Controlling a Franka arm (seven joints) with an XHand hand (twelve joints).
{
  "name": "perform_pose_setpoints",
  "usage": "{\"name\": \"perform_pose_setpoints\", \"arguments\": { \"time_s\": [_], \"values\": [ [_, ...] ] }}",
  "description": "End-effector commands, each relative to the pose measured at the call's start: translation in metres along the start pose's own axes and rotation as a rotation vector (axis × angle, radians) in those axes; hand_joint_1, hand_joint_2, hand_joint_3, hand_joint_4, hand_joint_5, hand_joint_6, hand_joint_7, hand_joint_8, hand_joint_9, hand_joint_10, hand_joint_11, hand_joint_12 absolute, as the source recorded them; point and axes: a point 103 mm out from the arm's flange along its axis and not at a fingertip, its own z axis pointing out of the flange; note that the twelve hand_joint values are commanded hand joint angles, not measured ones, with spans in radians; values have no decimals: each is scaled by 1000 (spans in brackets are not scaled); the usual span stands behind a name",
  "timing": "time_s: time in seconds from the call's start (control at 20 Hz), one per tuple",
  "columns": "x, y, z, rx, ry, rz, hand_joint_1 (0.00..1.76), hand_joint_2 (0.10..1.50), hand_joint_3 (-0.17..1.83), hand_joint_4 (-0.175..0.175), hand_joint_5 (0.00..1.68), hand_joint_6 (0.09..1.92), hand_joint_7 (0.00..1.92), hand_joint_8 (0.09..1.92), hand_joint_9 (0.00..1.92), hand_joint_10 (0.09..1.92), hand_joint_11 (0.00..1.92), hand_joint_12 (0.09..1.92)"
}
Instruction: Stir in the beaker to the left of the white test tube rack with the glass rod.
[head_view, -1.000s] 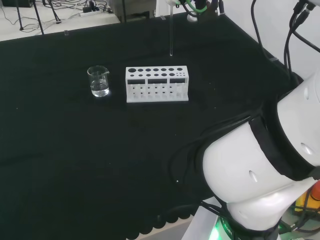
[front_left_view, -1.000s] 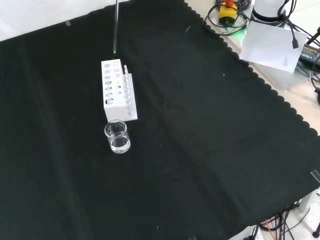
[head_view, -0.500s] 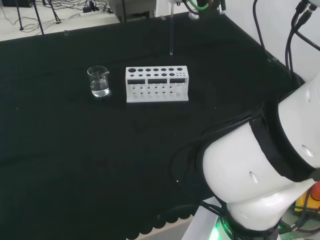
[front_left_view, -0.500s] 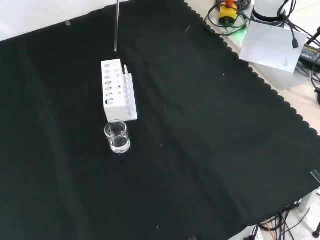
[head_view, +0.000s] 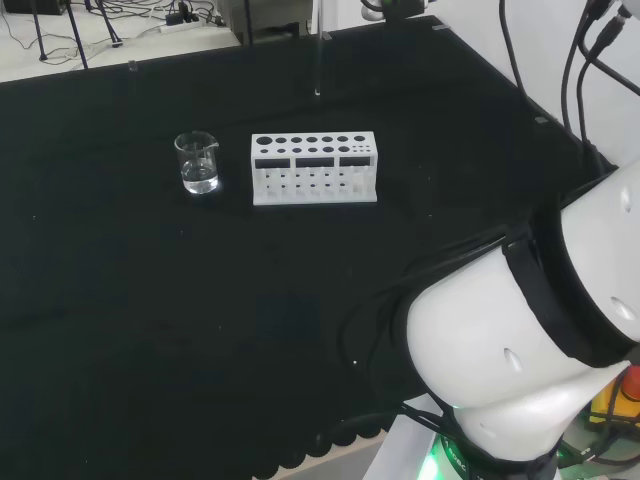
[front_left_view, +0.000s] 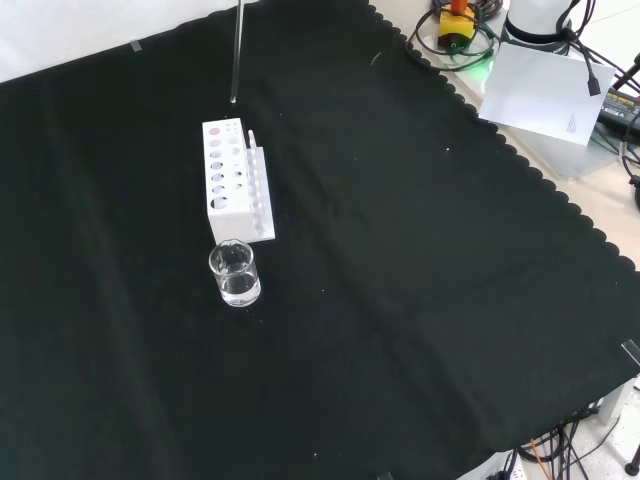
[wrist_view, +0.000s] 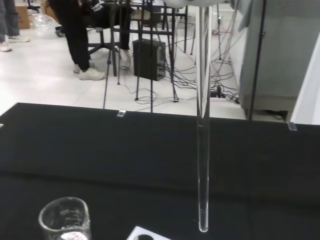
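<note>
Glass rod (head_view: 317, 72) hangs upright above the far side of the black table (head_view: 150, 330), and over the last second its lower tip has drifted left in the head view, from above the right end of the white test tube rack (head_view: 314, 167) to about its middle, and it looks to sit a little higher. In the front view the rod (front_left_view: 236, 55) comes down from the top edge and ends just beyond the rack (front_left_view: 236, 180). That shift carries the rod towards the beaker (head_view: 198, 163), which stands just left of the rack in the head view and nearer than the rack in the front view (front_left_view: 234, 273), with a little clear liquid at its bottom. To my eye the carry is under way and the stirring has not begun: the rod's tip is well apart from the beaker's mouth and must still pass the rest of the rack before it can be lowered in.

From the wrist view the rod (wrist_view: 202, 125) runs straight down from a blurred white part of the hand (wrist_view: 192, 3), with the beaker's rim (wrist_view: 64, 216) off to one side below. The rod is plainly carried, but whether the fingers are curled round it or pinching it I cannot tell.
</note>
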Motion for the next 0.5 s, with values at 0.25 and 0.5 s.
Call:
{"name": "perform_pose_setpoints", "arguments": {
  "time_s": [0.25, 0.5],
  "values": [
    [40, 15, -10, -26, 29, -88, 1263, 1151, -1, -175, 905, 804, 954, 1357, 1611, 878, 1563, 923],
    [57, 30, -8, -40, 53, -131, 1263, 1151, -1, -175, 907, 802, 955, 1355, 1614, 875, 1564, 922]
  ]
}}
